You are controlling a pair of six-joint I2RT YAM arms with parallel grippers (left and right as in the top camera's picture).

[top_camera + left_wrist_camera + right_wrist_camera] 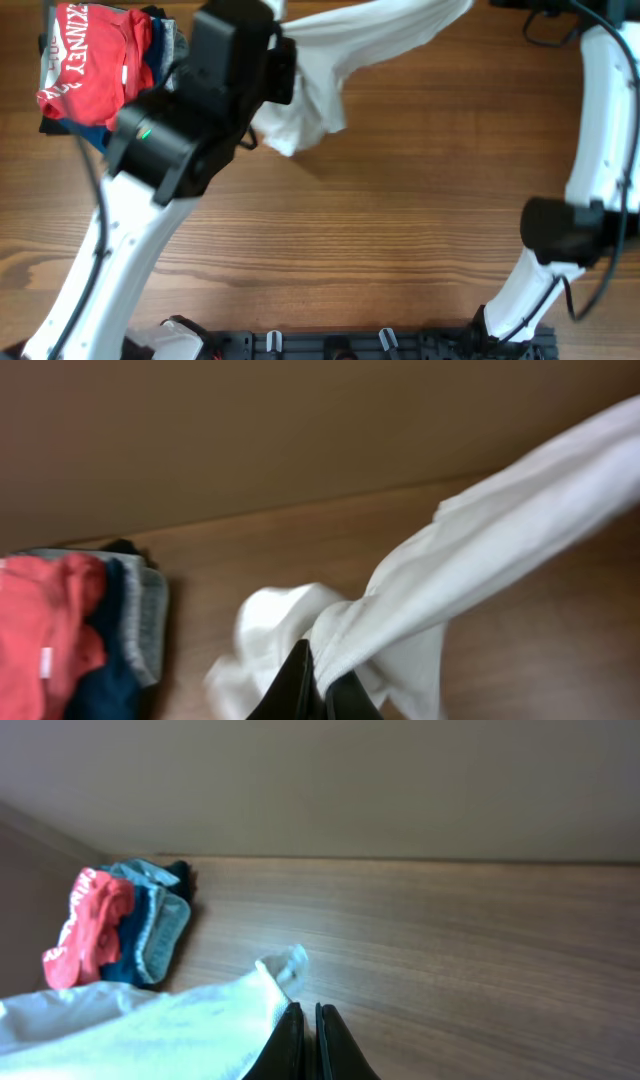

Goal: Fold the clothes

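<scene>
Both arms are up off the brown wooden table (400, 230) with the large white cotton T-shirt (330, 60) slung between them. I read this as the opening step: lifting and spreading the garment so it can be laid flat before any fold is made. The left jaws are pinched fully together. In the left wrist view the white cloth bunches straight into that pinch, with a thick, roped band running up and away to the right of the jaws and a loose lobe hanging just to their left. The right jaws are pressed together too, with no gap showing. The shirt's edge comes in from their left and meets the closed tips, so they look to have a corner of it, though the bite itself sits at the very bottom of the view. No lettering or label shows from here. Far to the left of both pairs of jaws lies the red T-shirt with white lettering (90, 55), on top of the navy and grey folded pile (165, 45) and well apart from the shirt in hand. The next move, to my eye, is to draw the jaws apart to take the twist out of that band, then lower it onto the bare wood below. The bunched left grip may hold several layers, so the shirt could land crumpled.
</scene>
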